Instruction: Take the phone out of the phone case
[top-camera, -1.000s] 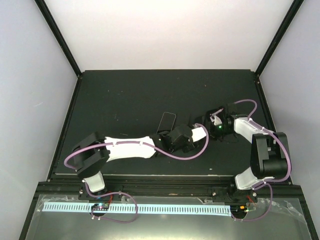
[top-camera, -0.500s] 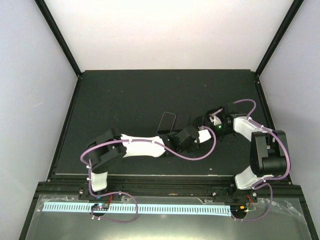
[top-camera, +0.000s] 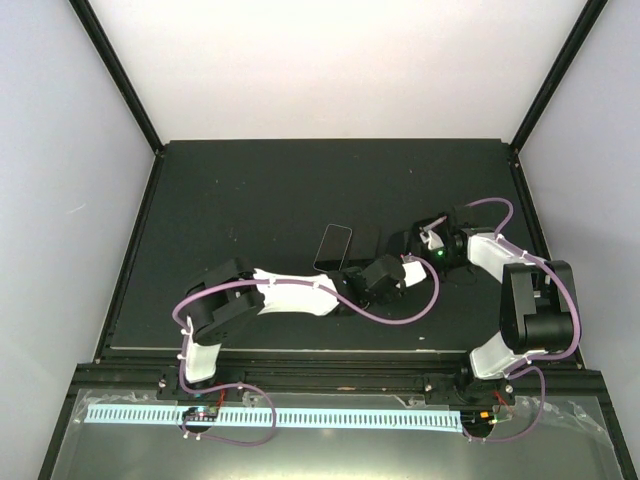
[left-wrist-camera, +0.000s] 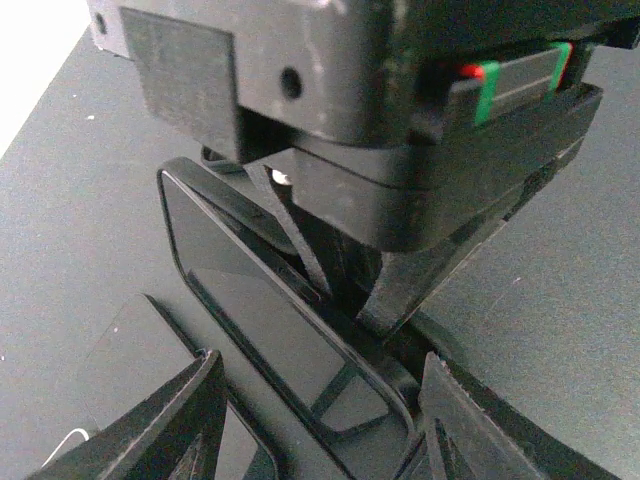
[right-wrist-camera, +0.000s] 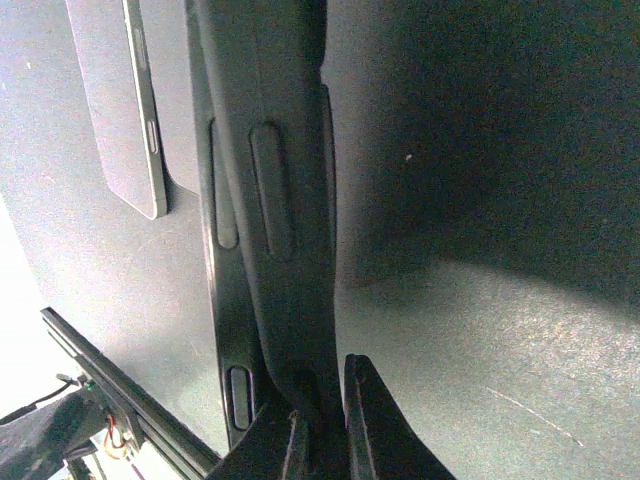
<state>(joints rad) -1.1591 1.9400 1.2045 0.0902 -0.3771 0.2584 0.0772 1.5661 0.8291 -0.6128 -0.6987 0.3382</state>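
The phone (top-camera: 333, 247) lies flat on the black mat, dark with a silver edge; it also shows in the right wrist view (right-wrist-camera: 115, 100) and the left wrist view (left-wrist-camera: 125, 350). The empty black phone case (top-camera: 370, 243) stands on its edge just right of the phone. My right gripper (top-camera: 402, 246) is shut on the case's end, its jaws pinching the case's wall (right-wrist-camera: 285, 250). My left gripper (left-wrist-camera: 320, 440) is open, its fingers (left-wrist-camera: 175, 420) on either side of the case's near end (left-wrist-camera: 290, 330), apart from it.
The black mat (top-camera: 250, 190) fills the table, with black frame posts at the back corners. The right gripper's body (left-wrist-camera: 380, 120) hangs close in front of my left wrist camera. The table's front rail (right-wrist-camera: 120, 400) shows behind the case.
My left arm has stretched right, bringing its open gripper up to the case held by the right gripper. The phone, the case and the right gripper have stayed put.
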